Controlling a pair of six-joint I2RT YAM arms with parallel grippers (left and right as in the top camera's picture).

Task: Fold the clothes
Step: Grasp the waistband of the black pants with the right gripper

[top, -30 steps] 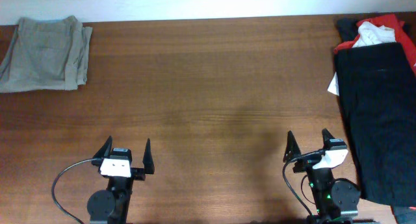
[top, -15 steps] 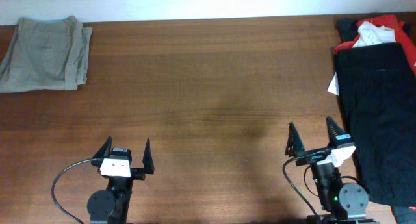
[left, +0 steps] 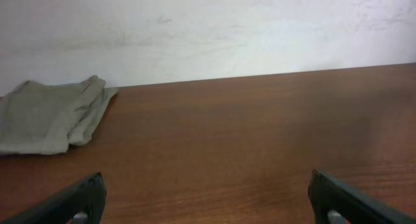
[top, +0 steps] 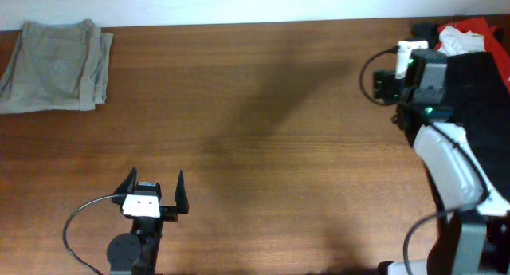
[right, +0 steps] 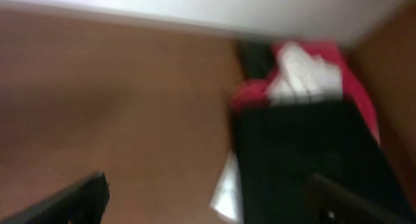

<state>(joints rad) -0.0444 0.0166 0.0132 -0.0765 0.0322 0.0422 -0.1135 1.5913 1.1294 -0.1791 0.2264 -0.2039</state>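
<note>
A plain black garment (top: 492, 123) lies flat at the table's right edge, with red (top: 483, 26) and white (top: 457, 42) clothes bunched at its far end. The blurred right wrist view shows the black piece (right: 305, 152), the red one (right: 354, 87) and the white one (right: 302, 78). My right gripper (right: 214, 208) is open, raised over the black garment's left edge and holding nothing; from overhead only its wrist (top: 408, 68) shows. A folded khaki-grey garment (top: 56, 66) lies at the far left corner (left: 45, 113). My left gripper (top: 154, 183) is open and empty near the front edge (left: 208, 201).
The brown wooden table (top: 255, 108) ends at a white wall (left: 208, 29) at the back. A small white corner (right: 227, 185) sticks out from under the black garment's left edge. A black cable (top: 76, 227) loops beside the left arm's base.
My right arm has risen from the front right and swung far back to the right, now over the black garment's left edge. The left arm and the clothes have not moved.
</note>
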